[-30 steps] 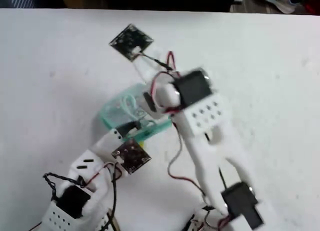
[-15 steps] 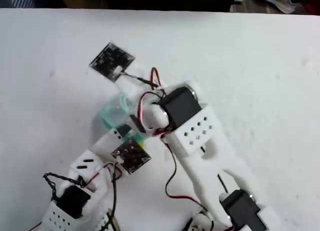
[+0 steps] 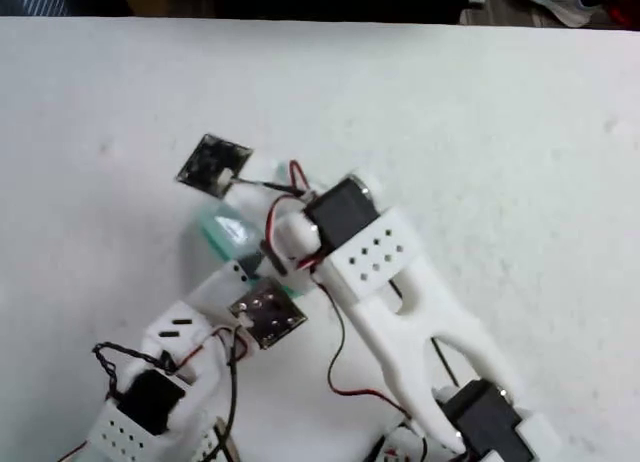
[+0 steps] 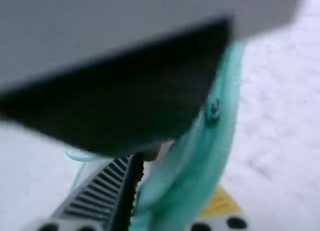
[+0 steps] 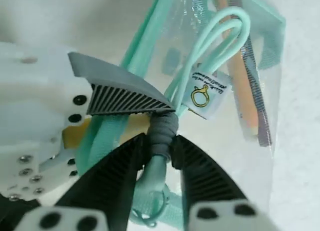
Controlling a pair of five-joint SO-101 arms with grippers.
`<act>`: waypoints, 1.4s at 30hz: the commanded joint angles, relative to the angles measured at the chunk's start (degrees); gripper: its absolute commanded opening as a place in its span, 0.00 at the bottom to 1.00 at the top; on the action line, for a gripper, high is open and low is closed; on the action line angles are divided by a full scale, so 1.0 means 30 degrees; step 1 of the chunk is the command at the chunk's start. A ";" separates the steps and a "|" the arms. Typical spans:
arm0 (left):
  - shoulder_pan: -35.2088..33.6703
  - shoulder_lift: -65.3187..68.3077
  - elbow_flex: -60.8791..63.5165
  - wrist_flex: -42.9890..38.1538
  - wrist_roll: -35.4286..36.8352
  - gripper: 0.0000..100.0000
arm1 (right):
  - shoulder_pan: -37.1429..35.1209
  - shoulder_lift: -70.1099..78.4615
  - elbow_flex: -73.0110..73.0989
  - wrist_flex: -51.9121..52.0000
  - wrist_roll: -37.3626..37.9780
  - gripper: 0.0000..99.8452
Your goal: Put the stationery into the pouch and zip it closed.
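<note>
A clear pouch (image 5: 220, 116) with mint trim lies on the white table; a pencil (image 5: 235, 71) and a dark pen (image 5: 257, 101) are inside it. My right gripper (image 5: 160, 141) is shut on the grey zipper pull (image 5: 163, 127), which carries a mint cord loop (image 5: 215, 36) and a small tag. My left gripper (image 4: 145, 158) clamps the pouch's mint zipper edge (image 4: 200, 156); its grey ribbed finger (image 5: 120, 98) presses on that band close beside the pull. In the high view the pouch (image 3: 222, 232) peeks out from under the right arm (image 3: 360, 252), with the left arm (image 3: 170, 372) at the front left.
The white table (image 3: 500, 132) stretches bare to the right and the back. Loose red and black wires (image 3: 340, 352) hang between the two arms. The table's far edge (image 3: 320, 20) meets a dark background.
The right arm has swung left and down along the pouch with the zipper pull in its fingers, covering most of the pouch. The left arm has barely shifted.
</note>
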 commanded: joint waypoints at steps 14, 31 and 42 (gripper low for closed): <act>-0.0249 -0.0278 -0.0762 -0.0674 0.0264 0.02 | 0.5172 -0.0161 -0.4601 0.0366 -0.3194 0.02; -0.0923 -0.0278 -0.3780 -0.1201 0.6564 0.02 | -0.0484 -0.7370 -0.5861 -0.2476 -0.5744 0.02; -0.0923 -0.0278 -0.3810 -0.1172 0.6681 0.02 | 0.1187 -0.6491 -0.4513 -0.3297 -0.5744 0.02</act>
